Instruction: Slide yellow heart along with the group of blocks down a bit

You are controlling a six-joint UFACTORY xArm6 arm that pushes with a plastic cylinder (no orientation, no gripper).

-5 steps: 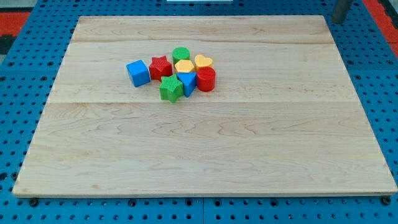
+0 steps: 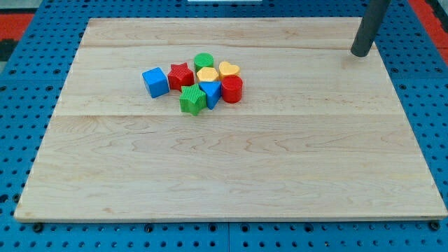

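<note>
The yellow heart (image 2: 229, 69) lies at the upper right of a tight cluster of blocks in the upper middle of the wooden board (image 2: 231, 175). Touching or next to it are a yellow hexagon (image 2: 207, 75), a green cylinder (image 2: 204, 61), a red cylinder (image 2: 232, 89) and a blue triangular block (image 2: 210, 93), with a green star (image 2: 192, 100) and a red star (image 2: 180, 75) farther left. A blue cube (image 2: 155, 81) stands just left of the cluster. My tip (image 2: 361, 52) is far to the view's right of the heart, near the board's upper right corner.
The board rests on a blue pegboard surface (image 2: 21, 84) that shows on all sides. Red areas show at the view's top corners.
The rod has come down and left from the top right corner onto the board. The blocks have not moved.
</note>
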